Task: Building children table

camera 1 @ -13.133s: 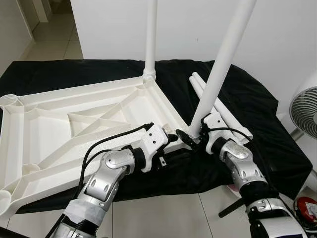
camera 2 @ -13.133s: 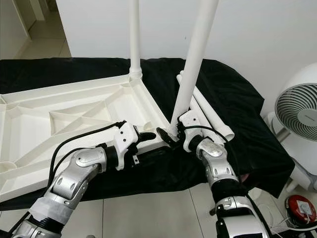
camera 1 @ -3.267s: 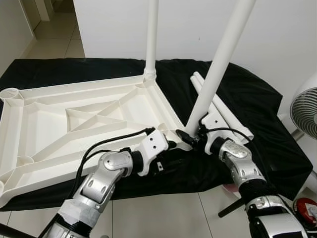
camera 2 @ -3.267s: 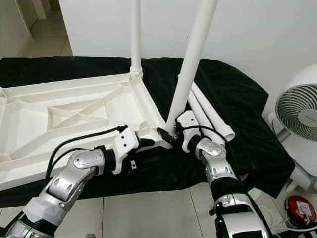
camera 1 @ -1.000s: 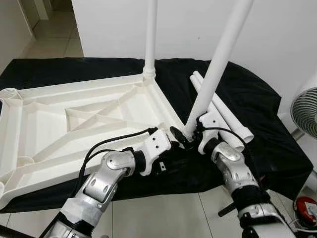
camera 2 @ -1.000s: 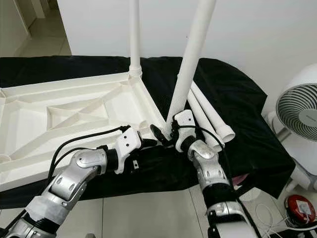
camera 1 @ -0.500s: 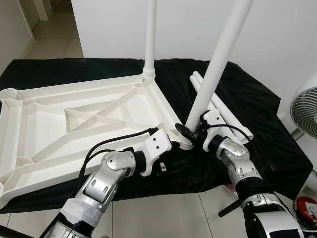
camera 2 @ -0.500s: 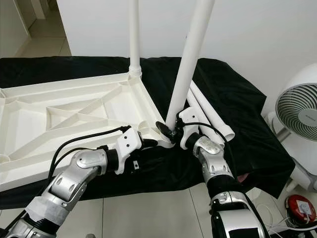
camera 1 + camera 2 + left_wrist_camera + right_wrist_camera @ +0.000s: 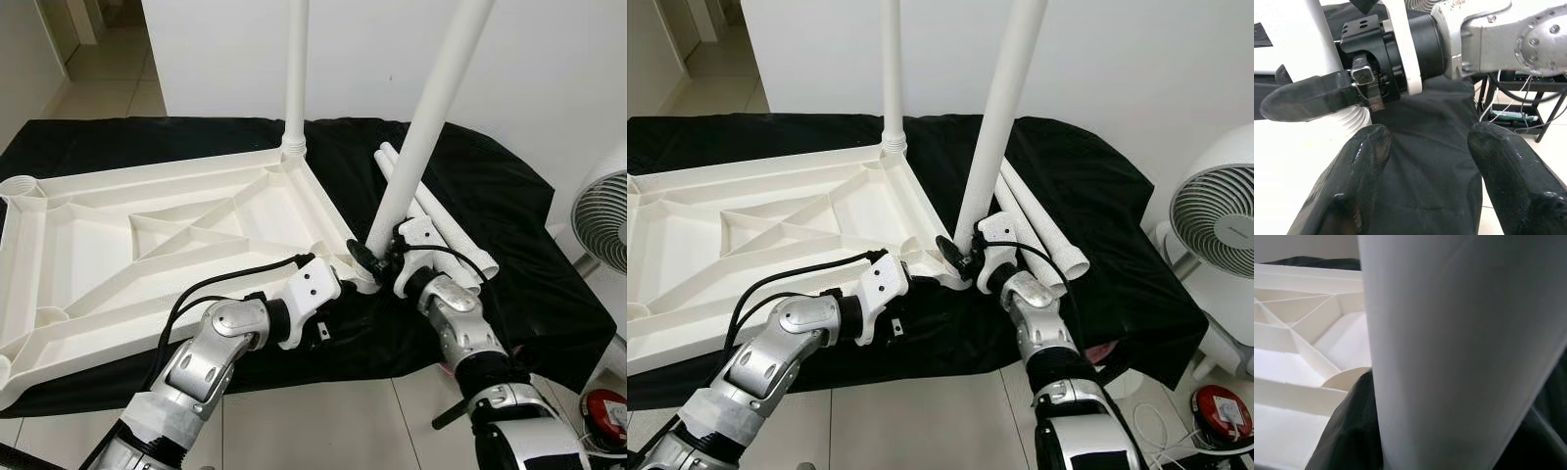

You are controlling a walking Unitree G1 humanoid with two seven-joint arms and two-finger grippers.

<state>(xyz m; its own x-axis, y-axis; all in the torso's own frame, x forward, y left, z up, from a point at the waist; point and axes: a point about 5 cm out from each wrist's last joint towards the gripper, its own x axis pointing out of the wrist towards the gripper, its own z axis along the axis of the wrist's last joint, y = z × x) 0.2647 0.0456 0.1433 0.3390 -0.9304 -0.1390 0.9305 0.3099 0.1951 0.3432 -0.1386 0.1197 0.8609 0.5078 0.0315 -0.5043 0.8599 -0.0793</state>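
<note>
Upturned white tabletop [image 9: 147,235] lying ribs-up on a black cloth [image 9: 509,225], one white leg [image 9: 294,69] standing upright in the far corner socket. Second leg [image 9: 421,117] tilted, foot at the near right corner socket, clenched low down by the right gripper [image 9: 377,262], jaws grasping the tube. Left gripper [image 9: 343,279] just beside that corner at the tabletop's near edge, jaws released and spread over the cloth, empty. Two spare legs [image 9: 446,230] lying together on the cloth beyond. White fan [image 9: 1215,225] off to the right.
</note>
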